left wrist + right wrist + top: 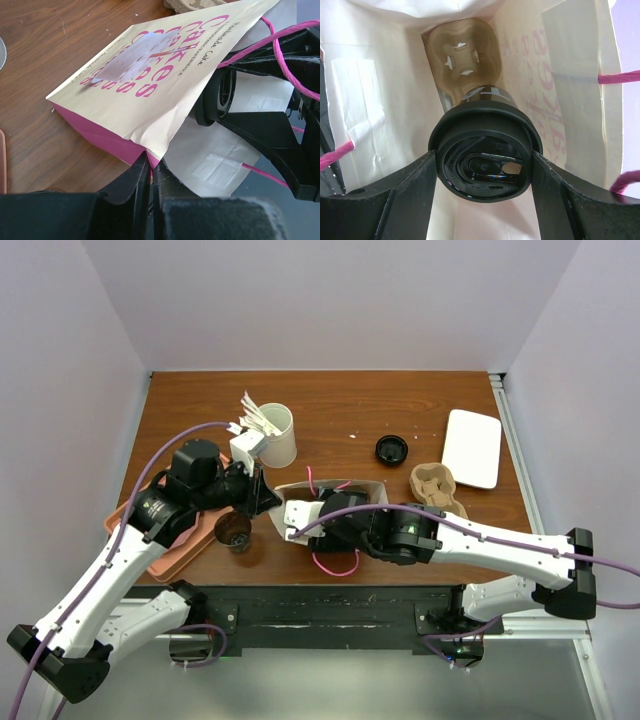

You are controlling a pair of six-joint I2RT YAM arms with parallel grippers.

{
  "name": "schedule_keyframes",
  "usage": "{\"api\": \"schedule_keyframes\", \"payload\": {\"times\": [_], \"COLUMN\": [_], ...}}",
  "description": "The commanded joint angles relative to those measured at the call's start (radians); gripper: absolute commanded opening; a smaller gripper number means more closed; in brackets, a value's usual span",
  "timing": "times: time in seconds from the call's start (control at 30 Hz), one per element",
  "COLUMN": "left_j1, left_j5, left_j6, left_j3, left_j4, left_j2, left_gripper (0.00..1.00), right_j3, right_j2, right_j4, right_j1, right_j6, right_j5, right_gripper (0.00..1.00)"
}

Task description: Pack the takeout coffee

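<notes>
clamping takeout coffee [470, 122] at black lid: my right gripper [484, 162], one finger each side. cup deep inside paper bag [150, 75], base toward pulp carrier [462, 50] at bag's far end. my left gripper [150, 170]: fingers together, pinching bag's mouth edge. bag standing upright on table [50, 40].

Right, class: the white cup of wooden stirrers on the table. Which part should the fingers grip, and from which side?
Grip the white cup across its round wall, below the rim, coming in level from its right. It looks upright with the stirrers fanning out of its open top, so a descent from above would likely hit them, and the left arm crowds its left side.
</notes>
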Motion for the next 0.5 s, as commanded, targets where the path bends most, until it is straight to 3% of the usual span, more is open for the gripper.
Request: {"api": "schedule_keyframes", "payload": {"times": [0.0, 0.1, 0.13, 0.2, 0.23, 0.47], "left_j1": [-0.006, -0.009, -0.011, -0.012, -0.011, -0.012], "left_j5": [0.045, 0.042, 0.038, 0.013, 0.004, -0.178], "left_j6": [0.038, 0.047, 0.046, 0.035, 0.031, -0.105], "left_j3": [0.002, 0.007, 0.017, 0.034, 0.054, 0.119], "left_j4": [0.054, 0.059, 0.057, 0.051, 0.036, -0.142], "left_j2": [-0.007, 0.0, 0.006, 0.012, 0.018, 0.006], "left_gripper": [0.09, 0.1, 0.15, 0.33, 0.49, 0.54], "right_j3": [0.018, 0.081, 0.084, 0.075, 0.075, 0.057], "right_j2": [-0.033, -0.032, -0.029, -0.021, -0.016, 0.019], "right_j4": [0.007, -0.01, -0.014, -0.025, -0.025, 0.044], "right_j1": [-0.01, -0.042, -0.058, -0.059, -0.059, -0.059], "right_j6": [-0.1, -0.091, -0.088, -0.068, -0.054, 0.052], "right_j5": [0.014, -0.034, -0.047, -0.054, -0.06, -0.078], "right_gripper": [0.35, 0.35, 0.35, 0.35, 0.34, 0.32]}}
